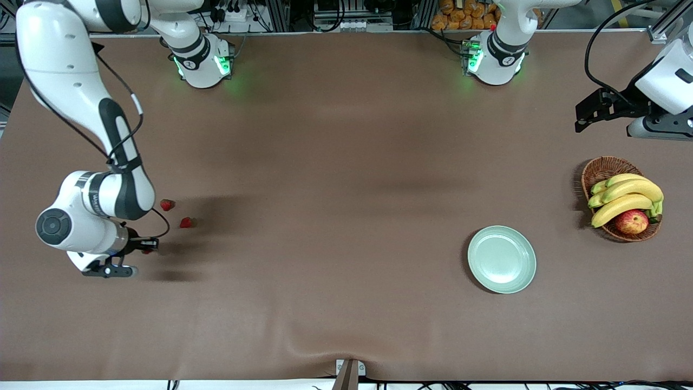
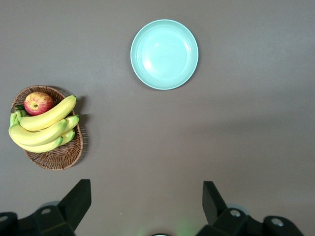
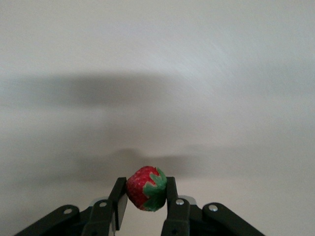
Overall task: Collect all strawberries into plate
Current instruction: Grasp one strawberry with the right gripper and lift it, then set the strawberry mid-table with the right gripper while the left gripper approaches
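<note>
My right gripper is a little above the table near the right arm's end, shut on a strawberry that sits pinched between its two fingers. Two more strawberries lie on the brown cloth just beside that gripper, farther from the front camera. The pale mint-green plate rests toward the left arm's end with nothing in it; it also shows in the left wrist view. My left gripper waits high above that end, open and holding nothing.
A brown wicker basket with bananas and an apple stands beside the plate, closer to the left arm's end of the table. A small ridge in the cloth runs at the table's front edge.
</note>
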You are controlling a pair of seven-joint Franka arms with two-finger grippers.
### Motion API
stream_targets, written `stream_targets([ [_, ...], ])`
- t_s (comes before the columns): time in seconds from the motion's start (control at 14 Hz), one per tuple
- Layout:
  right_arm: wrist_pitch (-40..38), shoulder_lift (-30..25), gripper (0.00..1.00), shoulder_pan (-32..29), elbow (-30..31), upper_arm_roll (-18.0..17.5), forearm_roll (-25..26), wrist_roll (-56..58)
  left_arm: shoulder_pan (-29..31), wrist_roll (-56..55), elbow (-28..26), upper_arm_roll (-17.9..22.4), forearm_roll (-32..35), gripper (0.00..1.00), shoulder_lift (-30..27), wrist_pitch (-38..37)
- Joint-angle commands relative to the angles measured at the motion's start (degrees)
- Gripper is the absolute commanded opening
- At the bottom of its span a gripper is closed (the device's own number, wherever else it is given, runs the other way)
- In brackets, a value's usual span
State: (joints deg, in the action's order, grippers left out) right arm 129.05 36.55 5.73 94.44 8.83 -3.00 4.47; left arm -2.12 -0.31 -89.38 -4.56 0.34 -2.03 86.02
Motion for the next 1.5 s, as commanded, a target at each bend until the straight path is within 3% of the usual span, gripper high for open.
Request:
stream_targets([
  [0.0, -0.73, -2.54, 0.23, 5.59, -2.58, -0.74, -0.69, -0.78, 0.36, -0.3, 0.26, 0.07, -1.31, 1.0, 0.01, 0.11],
  [0.21, -0.3, -2.63, 0.23, 12.27, -3.21, -1.28, -2.69, -3.83, 0.36, -0.3, 0.26, 0.07, -1.31, 1.0, 0.01, 0.11],
  [0.57, -0.12, -1.75, 0.22, 23.26, -3.04, -1.36, -18.43, -13.35, 0.36, -0.39, 0.26, 0.07, -1.31, 1.0, 0.01, 0.11],
  [1.0, 2.85, 2.02, 0.23, 33.2, -3.21, -1.62, -20.11, -13.26, 0.28, -0.3, 0.35, -0.01, -1.31, 1.0, 0.01, 0.11],
  [1.43, 5.51, 4.84, 0.26, 37.95, -3.21, -1.8, -22.05, -13.0, 0.19, -0.65, 1.3, 0.07, -0.87, 1.0, 1.41, 0.29],
])
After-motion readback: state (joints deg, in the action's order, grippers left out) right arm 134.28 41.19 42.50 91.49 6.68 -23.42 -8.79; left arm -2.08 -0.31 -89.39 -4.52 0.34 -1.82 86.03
